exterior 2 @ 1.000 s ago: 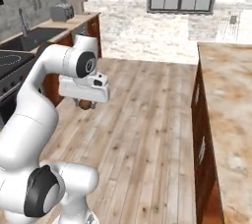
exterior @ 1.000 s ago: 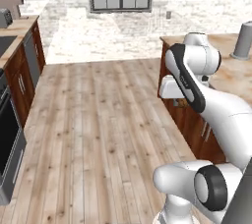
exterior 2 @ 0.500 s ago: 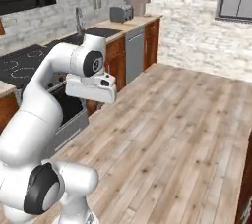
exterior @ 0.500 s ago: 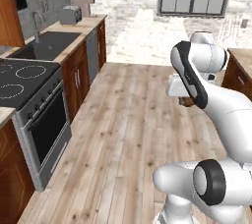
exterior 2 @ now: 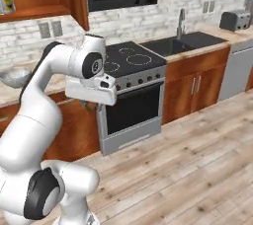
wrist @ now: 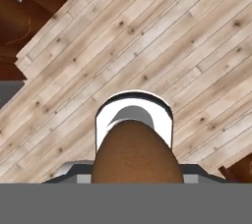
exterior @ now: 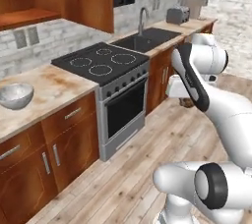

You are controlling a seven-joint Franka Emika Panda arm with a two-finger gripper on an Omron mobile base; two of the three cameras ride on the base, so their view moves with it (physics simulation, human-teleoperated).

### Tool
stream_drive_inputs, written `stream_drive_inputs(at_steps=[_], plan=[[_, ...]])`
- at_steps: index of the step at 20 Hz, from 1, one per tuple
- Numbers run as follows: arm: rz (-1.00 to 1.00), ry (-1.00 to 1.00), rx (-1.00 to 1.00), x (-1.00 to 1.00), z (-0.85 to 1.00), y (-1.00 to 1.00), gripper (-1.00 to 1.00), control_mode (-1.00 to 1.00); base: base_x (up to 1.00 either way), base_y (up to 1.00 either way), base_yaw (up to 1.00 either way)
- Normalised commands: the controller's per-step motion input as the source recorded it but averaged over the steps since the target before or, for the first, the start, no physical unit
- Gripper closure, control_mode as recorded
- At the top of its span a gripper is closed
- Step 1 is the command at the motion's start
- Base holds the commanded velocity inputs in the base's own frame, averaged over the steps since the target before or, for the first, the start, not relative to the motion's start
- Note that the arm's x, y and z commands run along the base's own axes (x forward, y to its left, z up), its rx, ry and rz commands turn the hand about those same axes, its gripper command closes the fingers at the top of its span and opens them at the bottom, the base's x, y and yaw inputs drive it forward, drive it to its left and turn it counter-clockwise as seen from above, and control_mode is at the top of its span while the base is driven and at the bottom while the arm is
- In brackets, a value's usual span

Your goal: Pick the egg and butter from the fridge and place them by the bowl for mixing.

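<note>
Small brown oval egg (wrist: 136,153) sits low centre in the hand view, gripper (wrist: 135,171) fingers closed on it, above pale plank floor (wrist: 147,46). Round shiny metal bowl (exterior: 15,95) at left edge of left base view, on mottled counter (exterior: 54,83); contents and any writing cannot be told.

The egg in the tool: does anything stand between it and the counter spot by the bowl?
Nothing visible does. The egg is held in the tool over open wood floor, and the bowl sits on the counter left of the stove, with bare countertop beside it.
</note>
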Motion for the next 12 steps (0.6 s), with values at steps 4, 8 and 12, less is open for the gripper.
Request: stream_drive_inputs(at_steps=[4,8,12], plan=[[0.00,0.00,0.00,0.00,0.00,0.00,1.00,1.00,0.41,0.00,0.78],[0.00,0.00,0.00,0.00,0.00,0.00,1.00,1.00,0.50,0.00,0.70],[0.00,0.00,0.00,0.00,0.00,0.00,1.00,1.00,0.73,-0.01,0.44]])
